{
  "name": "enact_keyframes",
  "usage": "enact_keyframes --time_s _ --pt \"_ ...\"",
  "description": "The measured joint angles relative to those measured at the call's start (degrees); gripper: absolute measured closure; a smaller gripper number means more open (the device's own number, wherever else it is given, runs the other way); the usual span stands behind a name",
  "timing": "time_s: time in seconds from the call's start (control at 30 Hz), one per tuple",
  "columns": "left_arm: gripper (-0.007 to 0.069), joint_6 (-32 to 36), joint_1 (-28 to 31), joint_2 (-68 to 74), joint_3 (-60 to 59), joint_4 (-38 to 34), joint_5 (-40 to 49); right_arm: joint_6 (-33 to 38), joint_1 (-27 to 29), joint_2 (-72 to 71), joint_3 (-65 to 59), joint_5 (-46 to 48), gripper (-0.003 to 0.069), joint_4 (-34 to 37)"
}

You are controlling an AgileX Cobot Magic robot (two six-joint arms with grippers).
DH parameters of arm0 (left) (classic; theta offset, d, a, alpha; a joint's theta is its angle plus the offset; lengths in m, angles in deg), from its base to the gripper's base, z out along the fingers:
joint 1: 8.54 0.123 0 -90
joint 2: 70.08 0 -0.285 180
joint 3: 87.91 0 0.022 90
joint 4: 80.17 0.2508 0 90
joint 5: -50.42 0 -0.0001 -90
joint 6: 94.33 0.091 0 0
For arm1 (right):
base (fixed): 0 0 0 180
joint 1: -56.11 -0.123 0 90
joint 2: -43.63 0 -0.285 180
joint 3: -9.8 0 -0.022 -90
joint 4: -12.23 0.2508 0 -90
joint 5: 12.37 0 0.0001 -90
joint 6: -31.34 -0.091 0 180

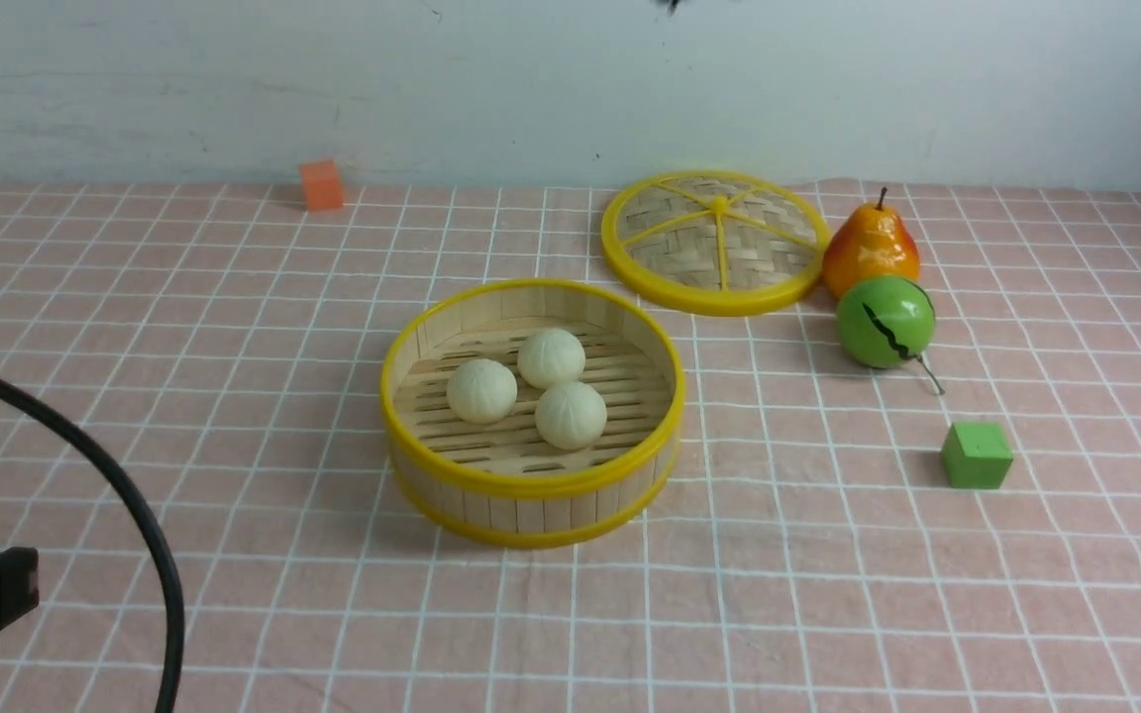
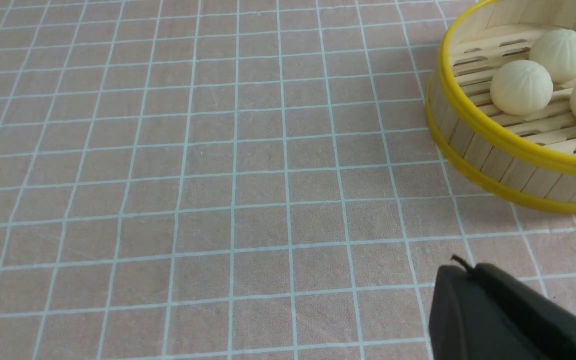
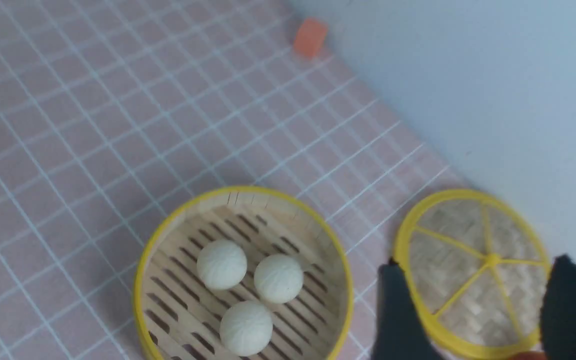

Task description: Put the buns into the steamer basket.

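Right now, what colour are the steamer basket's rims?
Yellow, top and bottom, on the steamer basket; front view shows it best.

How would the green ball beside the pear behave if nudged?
The green ball is round with a glossy skin, so it would probably roll on the cloth and may slip in a pinch. Its thin stem sticks out near the cloth and might check a roll that way. The pear right behind would likely block it.

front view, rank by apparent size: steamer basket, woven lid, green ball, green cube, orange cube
1. steamer basket
2. woven lid
3. green ball
4. green cube
5. orange cube, which looks smallest but sits farthest back, by the wall, so it may really match the green cube.
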Motion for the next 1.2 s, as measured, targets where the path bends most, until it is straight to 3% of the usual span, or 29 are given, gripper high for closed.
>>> enact_keyframes --time_s 0.1,0.13,0.17,0.23,0.3,0.33,0.37,0.5,0.53,0.57,0.7,0.9,1.2 --pt "0.0614 0.00 0.00 0.00 0.00 0.00 0.00 -1.30 0.00 -6.60 -1.44 1.92 0.0454 -1.20" --pt "0.0611 0.00 0.00 0.00 0.00 0.00 0.00 -2.02 0.00 -12.07 -5.36 2.68 0.0589 -3.51" --pt "0.0611 0.00 0.00 0.00 0.00 0.00 0.00 -2.09 0.00 -12.78 -5.97 2.68 0.0589 -3.85" --pt "0.0609 0.00 0.00 0.00 0.00 0.00 0.00 -3.71 0.00 -21.28 -16.21 2.87 0.0668 -8.13" --pt "0.0607 0.00 0.00 0.00 0.00 0.00 0.00 -6.15 0.00 -28.61 -25.89 1.62 0.0676 -11.52" --pt "0.0606 0.00 0.00 0.00 0.00 0.00 0.00 -8.89 0.00 -32.97 -37.14 -1.49 0.0676 -14.25" --pt "0.0606 0.00 0.00 0.00 0.00 0.00 0.00 -9.30 0.00 -33.67 -37.14 -2.92 0.0676 -14.25" --pt "0.0603 0.00 0.00 0.00 0.00 0.00 0.00 -19.90 0.00 -49.59 -71.17 -24.68 0.0676 -21.88" --pt "0.0603 0.00 0.00 0.00 0.00 0.00 0.00 -21.00 0.00 -49.59 -72.60 -25.78 0.0676 -22.11" --pt "0.0603 0.00 0.00 0.00 0.00 0.00 0.00 -24.84 0.00 -53.71 -82.12 -34.12 0.0676 -23.52" --pt "0.0597 0.00 0.00 0.00 0.00 0.00 0.00 -33.89 0.00 -61.26 -104.15 -50.61 0.0674 -26.86" --pt "0.0589 0.00 0.00 0.00 0.00 0.00 0.00 -40.95 0.28 -64.99 -123.87 -67.01 0.0670 -27.97" --pt "0.0585 0.00 0.00 0.00 0.00 -0.05 0.00 -46.98 2.20 -66.95 -132.04 -67.29 0.0664 -26.90"
